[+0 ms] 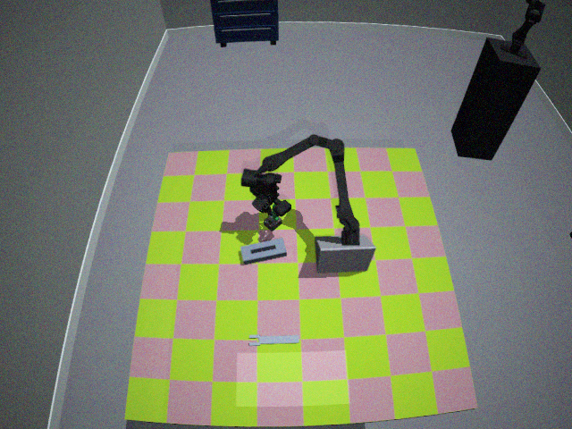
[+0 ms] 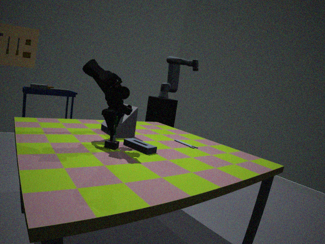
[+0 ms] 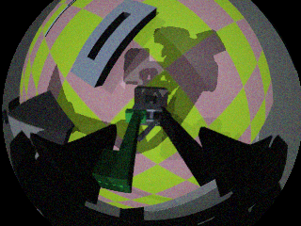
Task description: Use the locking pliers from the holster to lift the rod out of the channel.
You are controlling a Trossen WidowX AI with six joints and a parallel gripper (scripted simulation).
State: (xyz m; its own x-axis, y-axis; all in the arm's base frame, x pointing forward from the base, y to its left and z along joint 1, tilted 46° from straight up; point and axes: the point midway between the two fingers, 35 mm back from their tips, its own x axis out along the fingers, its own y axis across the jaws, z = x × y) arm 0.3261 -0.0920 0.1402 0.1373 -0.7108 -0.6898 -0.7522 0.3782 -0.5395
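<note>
One checkered table [image 1: 277,318] [image 2: 173,168] [image 3: 242,47] carries everything. Its block [image 1: 247,252] [image 2: 151,150] [image 3: 85,70] lies flat, slot upward, giving access from above; the rod should be inside, but I cannot make it out. Just beside it, the pliers [image 1: 275,217] [image 2: 116,122] [image 3: 126,160] stand nose-down in their holster [image 1: 273,224] [image 2: 111,145] [image 3: 151,95], handles splayed upward, presumably for easy grasping. Around those handles, the gripper [image 1: 273,207] [image 2: 115,114] [image 3: 160,131] is nearly fully open, holding nothing; squeezing inward seems next.
</note>
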